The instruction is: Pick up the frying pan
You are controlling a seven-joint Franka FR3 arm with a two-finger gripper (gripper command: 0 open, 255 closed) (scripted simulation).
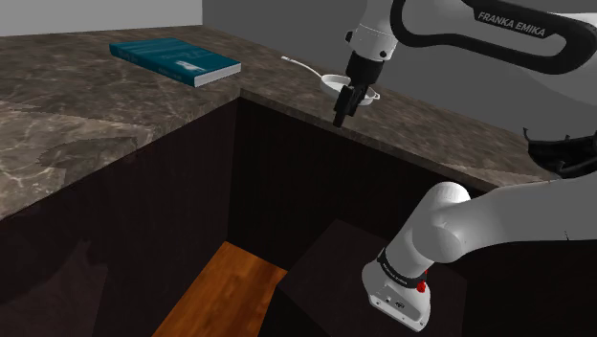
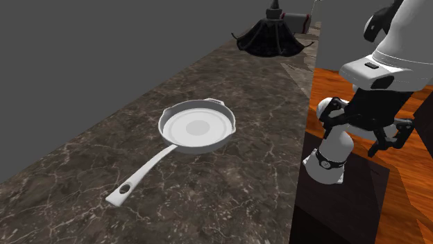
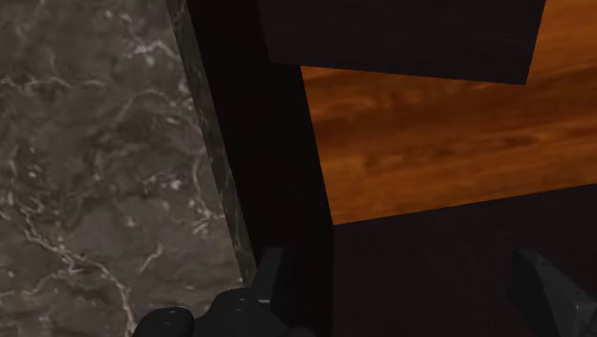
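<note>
The frying pan point(image 2: 198, 127), rendered plain white, was observed lying flat and right way up on the dark veined stone counter point(image 2: 229, 194), with its long handle point(image 2: 139, 181) directed toward the near left of the second exterior view. The black gripper point(image 2: 359, 128) was found on the right of that view, beyond the counter's edge and clear of the pan, with no contact between them. In the wrist view the fingers point(image 3: 273, 278) were seen standing wide apart with nothing clasped between them, so the jaws were recorded as released; the counter's edge, its dark front and a wooden floor point(image 3: 431, 134) were seen beneath them. In the shoulder view the gripper was noted pointing downward just in front of the pan. A teal book point(image 1: 174, 59) was noted lying flat on the counter, well to the left of the pan
</note>
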